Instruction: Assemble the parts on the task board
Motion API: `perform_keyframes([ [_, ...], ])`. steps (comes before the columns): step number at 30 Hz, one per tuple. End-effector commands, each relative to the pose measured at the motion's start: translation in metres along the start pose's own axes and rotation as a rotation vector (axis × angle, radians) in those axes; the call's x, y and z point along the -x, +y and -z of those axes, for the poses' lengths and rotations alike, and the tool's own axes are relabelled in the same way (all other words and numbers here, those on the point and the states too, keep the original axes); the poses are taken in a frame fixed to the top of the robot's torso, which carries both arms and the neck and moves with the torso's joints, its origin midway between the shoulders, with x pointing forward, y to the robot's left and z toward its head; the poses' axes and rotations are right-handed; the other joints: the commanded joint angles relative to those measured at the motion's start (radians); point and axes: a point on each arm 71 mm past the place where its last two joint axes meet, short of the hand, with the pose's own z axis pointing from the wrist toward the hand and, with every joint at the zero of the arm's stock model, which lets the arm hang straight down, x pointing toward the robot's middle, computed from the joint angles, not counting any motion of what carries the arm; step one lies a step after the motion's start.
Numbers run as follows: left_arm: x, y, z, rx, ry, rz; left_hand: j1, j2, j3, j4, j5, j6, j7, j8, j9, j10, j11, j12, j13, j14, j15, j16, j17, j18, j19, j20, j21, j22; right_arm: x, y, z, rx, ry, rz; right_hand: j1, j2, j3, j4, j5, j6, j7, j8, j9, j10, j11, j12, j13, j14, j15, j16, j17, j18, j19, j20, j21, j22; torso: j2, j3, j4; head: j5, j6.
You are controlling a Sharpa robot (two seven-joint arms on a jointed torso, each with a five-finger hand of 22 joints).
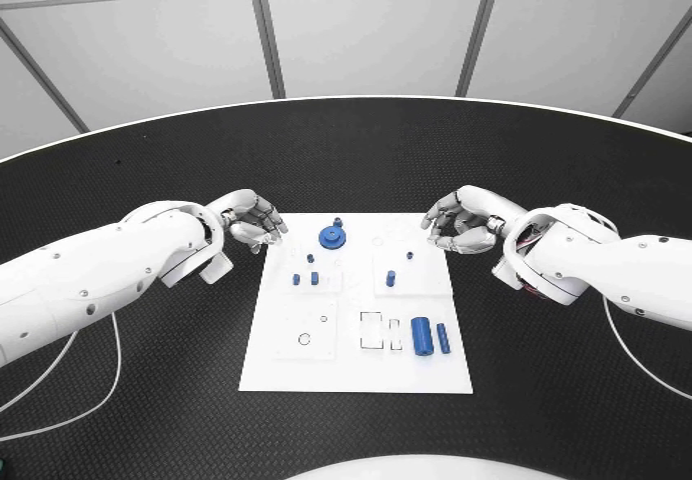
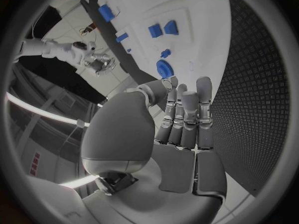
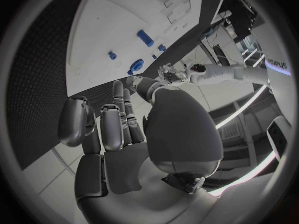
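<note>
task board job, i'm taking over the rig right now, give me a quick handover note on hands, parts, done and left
Left robot hand: holds nothing, fingers apart, at the far left corner of the task board.
Right robot hand: holds nothing, fingers loosely curled, at the far right corner.
Parts: blue gear at the board's far middle; small blue pegs mid-board left, another peg mid-board right; large blue cylinder and thin blue rod lie side by side near the right edge.
Done: cannot tell which parts are already seated.
Left: cylinder and rod look loose; neither hand has picked anything up.
</note>
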Motion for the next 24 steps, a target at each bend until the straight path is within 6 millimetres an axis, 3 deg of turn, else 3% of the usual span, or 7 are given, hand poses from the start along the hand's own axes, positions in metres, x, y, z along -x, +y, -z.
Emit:
perform_keyframes([
  [1, 0.01, 0.012, 0.014, 0.016, -0.038, 0.235, 0.002, 0.004, 0.002, -0.006, 0.005, 0.006, 0.004, -0.007, -0.002, 0.007, 0.0, -0.002, -0.003, -0.045, -0.001, -0.047, -0.081, 0.016, -0.013, -0.001, -0.011, -0.006, -0.003, 0.003, -0.001, 0.04, 0.028, 0.211, 0.01, -0.003, 0.017, -0.007, -0.058, 0.007, -0.001, 0.002, -0.003, 0.018, 0.005, -0.043, -0.051, 0.026, 0.005, -0.008, 0.0, 0.013, 0.001, 0.004, -0.008, -0.002, -0.008, -0.0056, -0.0008, -0.024, 0.01],
  [4, 0.016, 0.018, 0.027, 0.013, -0.053, 0.421, -0.012, 0.009, 0.005, 0.0, 0.01, 0.009, 0.007, -0.009, -0.004, 0.005, 0.0, -0.003, -0.007, -0.056, 0.0, -0.075, -0.104, 0.016, -0.024, 0.0, -0.026, -0.015, -0.007, 0.004, -0.004, 0.033, 0.061, 0.336, -0.009, -0.019, 0.035, 0.001, -0.085, 0.005, -0.002, -0.008, -0.01, 0.018, 0.01, -0.091, -0.11, 0.023, 0.01, -0.02, -0.015, 0.014, -0.001, 0.009, -0.018, -0.011, -0.012, -0.0082, -0.0023, -0.033, 0.016],
  [8, 0.019, 0.02, 0.041, -0.029, -0.026, 0.623, -0.012, 0.012, 0.003, -0.006, 0.008, 0.01, 0.009, -0.011, -0.006, 0.003, 0.003, -0.003, -0.01, -0.081, 0.002, -0.115, -0.132, 0.016, -0.042, 0.0, -0.047, -0.026, -0.01, 0.005, -0.012, 0.024, 0.067, 0.428, -0.016, -0.029, 0.037, 0.004, -0.106, 0.005, -0.001, -0.012, -0.013, 0.028, 0.011, -0.106, -0.136, 0.024, 0.01, -0.021, -0.013, 0.015, 0.0, 0.01, -0.022, -0.014, -0.015, -0.0095, -0.004, -0.035, 0.02],
  [12, 0.018, 0.017, 0.051, -0.094, 0.022, 0.781, -0.012, 0.021, -0.008, -0.006, 0.007, 0.006, 0.012, -0.014, -0.007, -0.003, 0.006, -0.005, -0.013, -0.09, 0.004, -0.134, -0.148, 0.015, -0.051, 0.003, -0.059, -0.034, -0.012, 0.007, -0.02, 0.027, 0.051, 0.473, -0.017, -0.04, 0.036, 0.004, -0.154, 0.003, 0.0, -0.019, -0.017, 0.039, 0.013, -0.122, -0.166, 0.025, 0.012, -0.023, -0.013, 0.015, 0.002, 0.011, -0.026, -0.015, -0.013, -0.0111, -0.0027, -0.038, 0.024],
  [16, 0.016, 0.013, 0.058, -0.142, 0.058, 0.883, -0.018, 0.025, -0.027, -0.003, 0.006, 0.0, 0.014, -0.016, -0.008, -0.009, 0.008, -0.006, -0.016, -0.102, 0.009, -0.147, -0.159, 0.015, -0.06, 0.007, -0.073, -0.042, -0.019, 0.011, -0.025, 0.036, 0.055, 0.49, -0.016, -0.046, 0.035, 0.002, -0.16, 0.0, 0.002, -0.021, -0.018, 0.038, 0.014, -0.126, -0.173, 0.026, 0.012, -0.022, -0.011, 0.014, 0.003, 0.012, -0.024, -0.012, -0.014, -0.0129, 0.0002, -0.041, 0.027],
  [21, 0.015, 0.01, 0.061, -0.165, 0.075, 0.938, -0.021, 0.027, -0.039, -0.002, 0.007, -0.001, 0.014, -0.016, -0.008, -0.011, 0.009, -0.007, -0.018, -0.109, 0.01, -0.153, -0.166, 0.015, -0.065, 0.009, -0.083, -0.048, -0.03, 0.016, -0.031, 0.054, 0.074, 0.494, -0.013, -0.044, 0.037, 0.001, -0.161, 0.0, 0.003, -0.023, -0.019, 0.039, 0.014, -0.128, -0.177, 0.027, 0.013, -0.019, -0.006, 0.013, 0.006, 0.012, -0.02, -0.007, -0.014, -0.0154, 0.0, -0.035, 0.03],
  [24, 0.015, 0.009, 0.062, -0.174, 0.079, 0.952, -0.02, 0.027, -0.043, -0.002, 0.007, -0.001, 0.014, -0.015, -0.008, -0.011, 0.01, -0.007, -0.019, -0.112, 0.011, -0.155, -0.168, 0.015, -0.067, 0.01, -0.086, -0.05, -0.037, 0.02, -0.034, 0.065, 0.092, 0.495, -0.008, -0.04, 0.04, 0.0, -0.16, 0.003, 0.004, -0.022, -0.019, 0.044, 0.014, -0.129, -0.181, 0.028, 0.013, -0.018, -0.003, 0.012, 0.008, 0.012, -0.017, -0.003, -0.013, -0.0131, -0.001, -0.031, 0.031],
])
